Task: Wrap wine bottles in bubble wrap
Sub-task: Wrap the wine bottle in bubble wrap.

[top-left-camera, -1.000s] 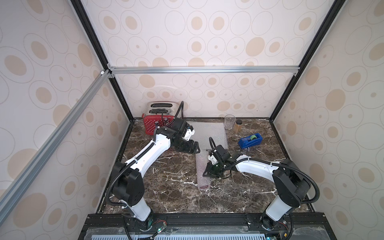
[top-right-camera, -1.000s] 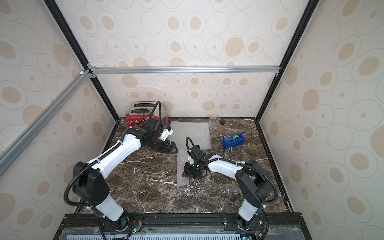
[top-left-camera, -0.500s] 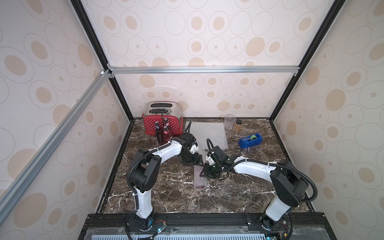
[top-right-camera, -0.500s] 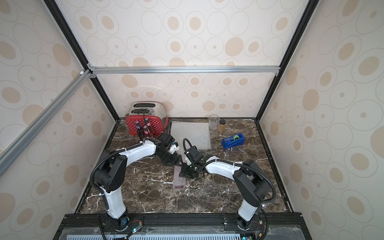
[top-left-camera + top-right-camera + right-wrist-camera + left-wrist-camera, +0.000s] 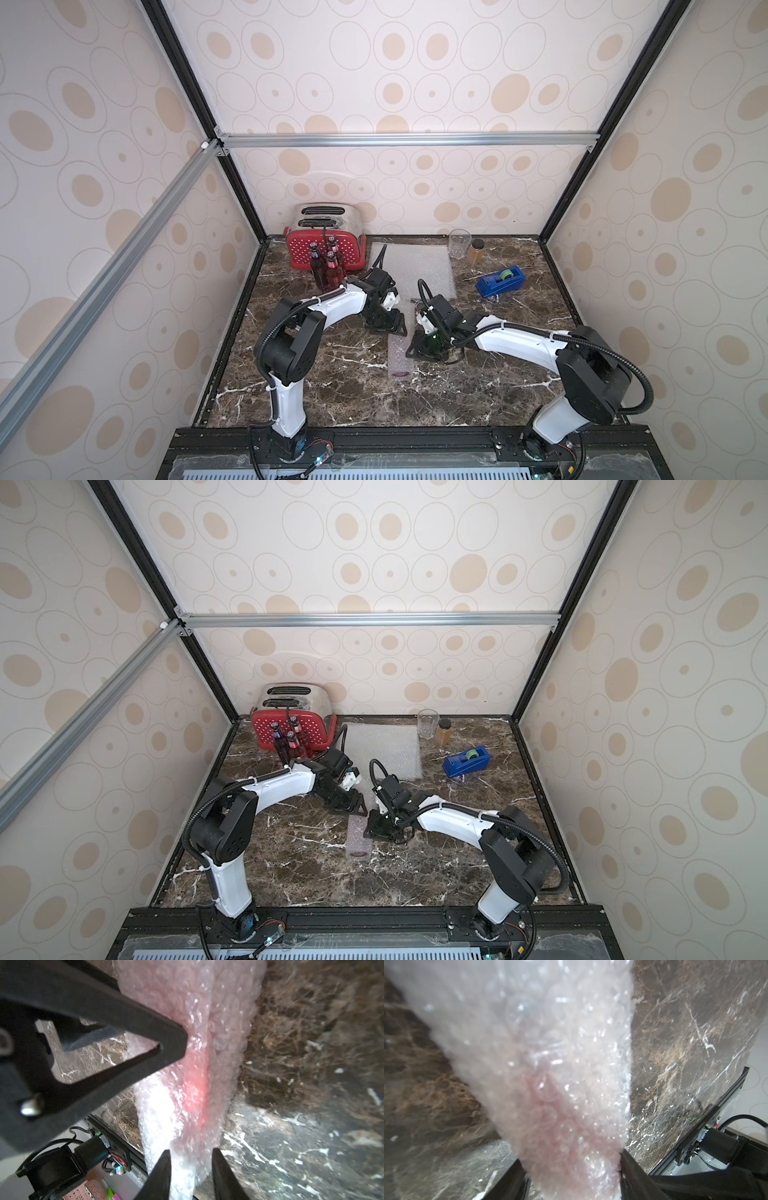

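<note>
1. Bubble wrap (image 5: 399, 359) rolled round a red wine bottle (image 5: 400, 375) lies flat on the table (image 5: 332, 395); in both top views its long axis runs 6 to 12 o'clock, with the red base at the 6 o'clock end
2. The right gripper (image 5: 413, 351) meets the roll's mid-length from 3 o'clock. Its fingers (image 5: 164, 1169) are narrowly parted with wrap between them; whether they pinch it I cannot tell
3. The left gripper (image 5: 392, 327) sits on the far end, from 10 o'clock. Its fingers (image 5: 631, 1169) flank the roll and touch it; clamped or resting, I cannot tell
4. Both claws are at the roll, so further rolling likely goes across the axis, toward 9 or 3 o'clock
5. Farther off, a spare sheet (image 5: 415, 266) lies at 12 o'clock, and three unwrapped bottles (image 5: 328, 270) stand at 11 o'clock before the toaster (image 5: 324, 232)
</note>
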`<state>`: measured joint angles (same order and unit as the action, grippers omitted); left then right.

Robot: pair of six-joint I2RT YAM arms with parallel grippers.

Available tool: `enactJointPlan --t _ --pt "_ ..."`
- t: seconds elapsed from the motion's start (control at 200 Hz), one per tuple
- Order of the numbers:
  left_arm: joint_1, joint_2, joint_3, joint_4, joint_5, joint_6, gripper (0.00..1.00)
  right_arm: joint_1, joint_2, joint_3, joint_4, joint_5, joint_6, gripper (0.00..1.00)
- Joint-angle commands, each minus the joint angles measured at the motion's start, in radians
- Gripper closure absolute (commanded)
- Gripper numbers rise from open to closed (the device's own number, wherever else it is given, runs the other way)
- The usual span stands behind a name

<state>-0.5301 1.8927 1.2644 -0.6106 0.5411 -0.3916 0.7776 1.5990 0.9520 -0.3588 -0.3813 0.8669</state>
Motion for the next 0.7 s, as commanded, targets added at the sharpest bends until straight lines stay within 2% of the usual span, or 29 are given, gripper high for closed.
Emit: enactJointPlan --t 0.0,0.12,0.376,0.656,0.696 --pt "0.012 -0.007 -0.022 -0.029 -0.032 0.025 0.37 -0.002 0.002 -0.031 -0.022 0.007 0.006 0.72" --pt "0.019 -0.017 -0.019 -0.029 -0.024 0.023 0.36 0.005 0.016 -0.044 0.027 -0.012 0.032 0.76" --pt "0.034 -0.096 -0.024 -0.047 -0.015 0.033 0.23 0.027 0.068 -0.006 0.047 -0.022 0.039 0.76" --pt "0.064 -0.232 -0.156 -0.029 0.005 0.042 0.22 0.043 0.098 0.024 0.055 -0.027 0.041 0.76" --pt "0.064 -0.245 -0.187 0.022 0.02 0.035 0.22 0.043 0.099 0.027 0.055 -0.027 0.042 0.77"
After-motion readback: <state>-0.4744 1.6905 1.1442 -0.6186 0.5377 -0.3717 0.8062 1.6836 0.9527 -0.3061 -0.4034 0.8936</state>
